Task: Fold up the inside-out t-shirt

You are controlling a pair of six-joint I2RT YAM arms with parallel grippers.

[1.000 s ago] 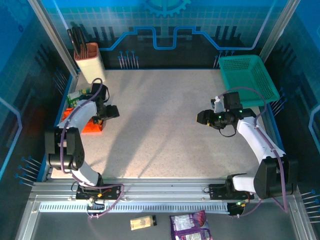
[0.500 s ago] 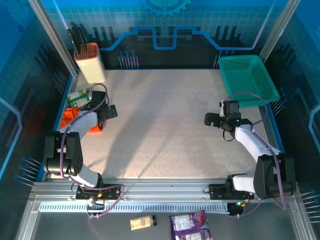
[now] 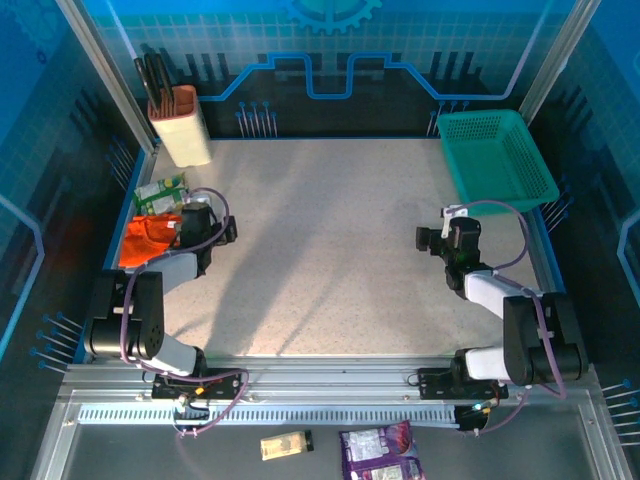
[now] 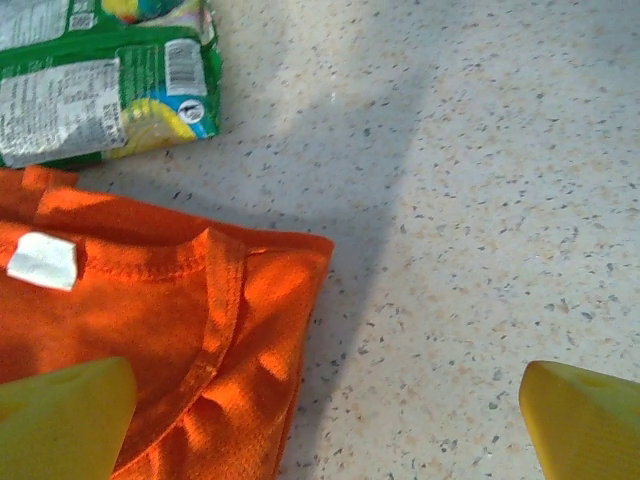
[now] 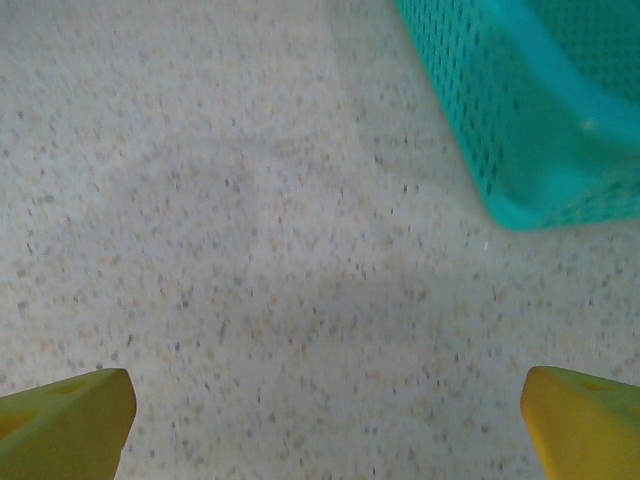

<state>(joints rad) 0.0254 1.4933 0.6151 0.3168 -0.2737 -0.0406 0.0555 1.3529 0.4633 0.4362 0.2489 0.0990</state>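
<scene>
Both spread wide: left claw (image 4: 325, 430) by t-shirt (image 4: 150, 330), right claw (image 5: 325, 425) near basket (image 5: 500, 120)

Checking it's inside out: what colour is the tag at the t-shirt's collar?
The tag is white, on the orange-red t-shirt; clearest in the left wrist view.

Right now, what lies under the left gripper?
Under the left gripper lies the neckline corner of the orange t-shirt, its white label showing, and beside it bare speckled table. A green snack packet lies beyond. One yellow finger hides part of the shirt.
</scene>
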